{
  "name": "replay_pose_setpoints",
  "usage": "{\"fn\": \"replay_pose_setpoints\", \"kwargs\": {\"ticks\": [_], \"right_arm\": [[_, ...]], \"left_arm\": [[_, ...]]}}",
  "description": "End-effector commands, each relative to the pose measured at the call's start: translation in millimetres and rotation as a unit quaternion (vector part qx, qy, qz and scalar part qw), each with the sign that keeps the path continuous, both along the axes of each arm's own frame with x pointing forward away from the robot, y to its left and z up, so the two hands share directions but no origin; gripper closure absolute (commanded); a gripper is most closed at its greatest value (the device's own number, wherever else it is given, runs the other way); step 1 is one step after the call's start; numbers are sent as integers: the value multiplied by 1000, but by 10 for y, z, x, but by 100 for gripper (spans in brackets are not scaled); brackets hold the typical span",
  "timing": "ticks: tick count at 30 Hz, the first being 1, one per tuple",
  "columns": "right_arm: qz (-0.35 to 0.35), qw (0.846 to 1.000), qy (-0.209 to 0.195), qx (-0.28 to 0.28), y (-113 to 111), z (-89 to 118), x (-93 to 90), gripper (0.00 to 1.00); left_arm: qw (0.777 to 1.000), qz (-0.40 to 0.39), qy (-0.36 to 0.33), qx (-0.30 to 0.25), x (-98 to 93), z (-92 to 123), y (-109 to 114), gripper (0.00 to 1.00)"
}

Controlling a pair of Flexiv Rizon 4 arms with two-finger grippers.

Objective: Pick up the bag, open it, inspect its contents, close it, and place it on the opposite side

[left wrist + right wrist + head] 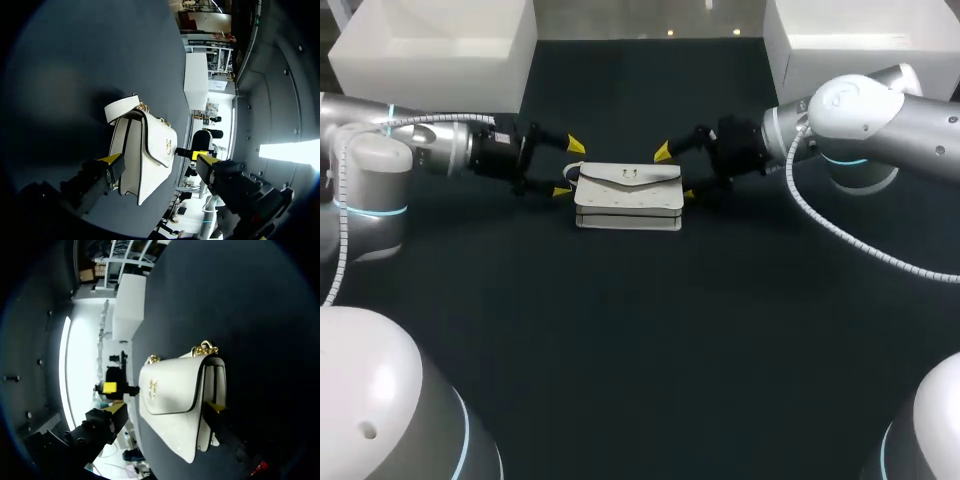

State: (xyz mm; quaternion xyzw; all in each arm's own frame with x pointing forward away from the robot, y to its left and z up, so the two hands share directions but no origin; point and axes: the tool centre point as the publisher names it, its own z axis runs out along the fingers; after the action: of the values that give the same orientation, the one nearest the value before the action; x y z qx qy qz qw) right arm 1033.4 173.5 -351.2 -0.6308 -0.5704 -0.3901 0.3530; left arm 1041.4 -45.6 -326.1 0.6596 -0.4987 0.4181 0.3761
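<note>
Bag (628, 195) lies on its back at centre of desk (640, 340), left gripper (569, 168) and right gripper (676, 173) astride its ends, fingers wide open, holding nothing; uneven closing could shift it or snag the strap (120, 107).

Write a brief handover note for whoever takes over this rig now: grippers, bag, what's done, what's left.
Left gripper: open, fingers straddling the near end of the white bag, not clamped.
Right gripper: open, straddling the bag's other end.
Bag: lying on its back on the table, mid-table, flap closed.
Done: both arms positioned at the bag.
Left: grip, lift, open, inspect, close, place on the opposite side.
</note>
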Motion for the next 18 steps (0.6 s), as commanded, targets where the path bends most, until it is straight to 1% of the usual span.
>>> {"fn": "replay_pose_setpoints", "kwargs": {"ticks": [1, 2, 3, 5, 7, 9, 10, 18], "right_arm": [[23, 1000, 10, 13, 15, -45, 63, 0], [23, 1000, 11, 14, 19, -48, 65, 0], [24, 1000, 11, 14, 25, -51, 67, 4], [25, 1000, 11, 15, 37, -56, 69, 5], [26, 999, 12, 15, 43, -60, 70, 5], [27, 999, 12, 15, 47, -65, 70, 6], [27, 999, 12, 16, 48, -67, 70, 6], [29, 999, 15, 16, 54, -99, 53, 5]], "left_arm": [[1000, -3, 4, -8, 67, -78, -51, 4], [1000, -2, 6, -11, 72, -82, -56, 5], [1000, -1, 7, -12, 78, -86, -60, 9], [1000, -1, 10, -17, 86, -95, -75, 19], [1000, -2, 11, -18, 90, -98, -93, 25], [1000, -2, 11, -19, 94, -100, -108, 39], [1000, -3, 11, -19, 99, -107, -117, 40], [1000, 7, 18, -11, 174, -228, -113, 39]]}}
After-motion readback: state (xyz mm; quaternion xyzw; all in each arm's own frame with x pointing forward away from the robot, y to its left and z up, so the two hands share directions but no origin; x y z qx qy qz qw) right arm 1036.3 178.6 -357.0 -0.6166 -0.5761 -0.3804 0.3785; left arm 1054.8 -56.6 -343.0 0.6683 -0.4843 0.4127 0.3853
